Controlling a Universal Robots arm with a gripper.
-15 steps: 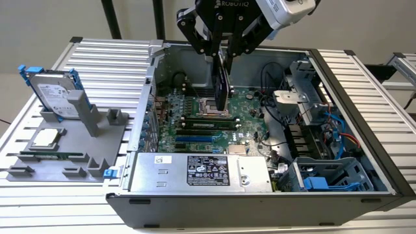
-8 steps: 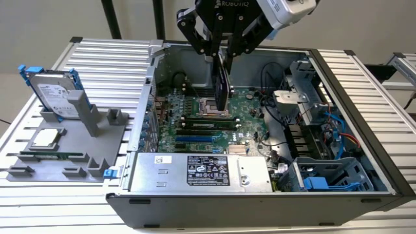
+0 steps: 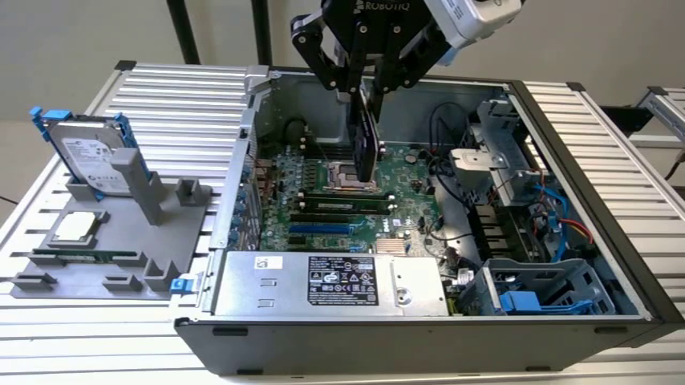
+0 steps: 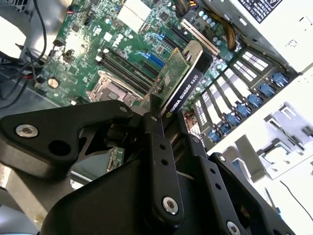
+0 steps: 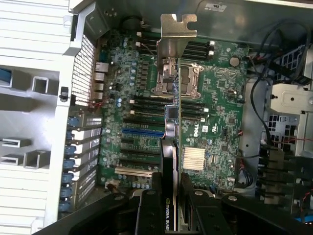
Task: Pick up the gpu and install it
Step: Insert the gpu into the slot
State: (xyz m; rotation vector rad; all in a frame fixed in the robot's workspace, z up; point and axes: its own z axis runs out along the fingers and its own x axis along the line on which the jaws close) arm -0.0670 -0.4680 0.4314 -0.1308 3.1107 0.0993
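Observation:
My gripper (image 3: 364,84) is shut on the gpu (image 3: 366,144), which hangs on edge over the green motherboard (image 3: 321,172) inside the open computer case (image 3: 578,184). The card's lower end is still well above the board and does not touch it. In the second wrist view the gpu (image 4: 183,81) shows a green board face, a black cooler side and the cooler's silver end pointing away from the camera. The first wrist view shows the gpu (image 5: 171,161) edge-on between the black fingers (image 5: 149,210), with its bracket (image 5: 177,29) at the far end.
A blue expansion slot (image 5: 142,131) and black slots lie beside the card's line. The power supply (image 3: 332,285) fills the case front, with cables and a drive cage (image 3: 503,160) on the exterior view's right. A grey fixture (image 3: 64,277) outside holds a hard drive (image 3: 91,152), a processor (image 3: 73,228) and a memory stick (image 3: 86,257).

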